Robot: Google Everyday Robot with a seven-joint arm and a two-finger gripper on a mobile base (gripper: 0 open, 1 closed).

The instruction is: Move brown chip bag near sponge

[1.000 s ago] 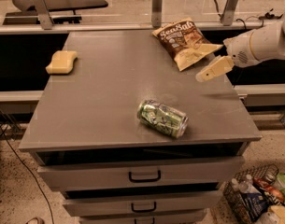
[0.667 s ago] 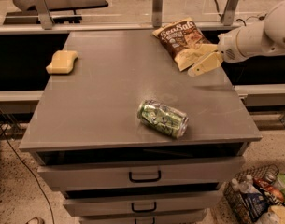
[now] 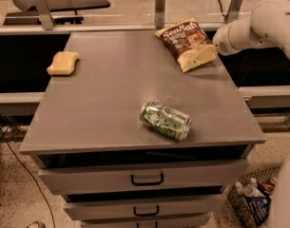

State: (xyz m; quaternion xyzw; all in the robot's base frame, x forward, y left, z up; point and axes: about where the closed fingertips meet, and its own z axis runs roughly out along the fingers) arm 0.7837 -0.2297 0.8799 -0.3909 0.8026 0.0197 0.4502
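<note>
My gripper (image 3: 203,57) is at the tan end of the bag (image 3: 181,38), can't tell if it's clamped. Grab firm, then lift over to the sponge (image 3: 63,63).

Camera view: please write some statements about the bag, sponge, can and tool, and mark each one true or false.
1. The bag lies at the table's far corner, on the picture's right. True.
2. The sponge touches the bag. False: it lies near the opposite, left edge, well apart from the bag.
3. The can stands upright. False: it lies on its side, crushed, near the front edge.
4. The tool is at the bag's lower right end. True.
</note>
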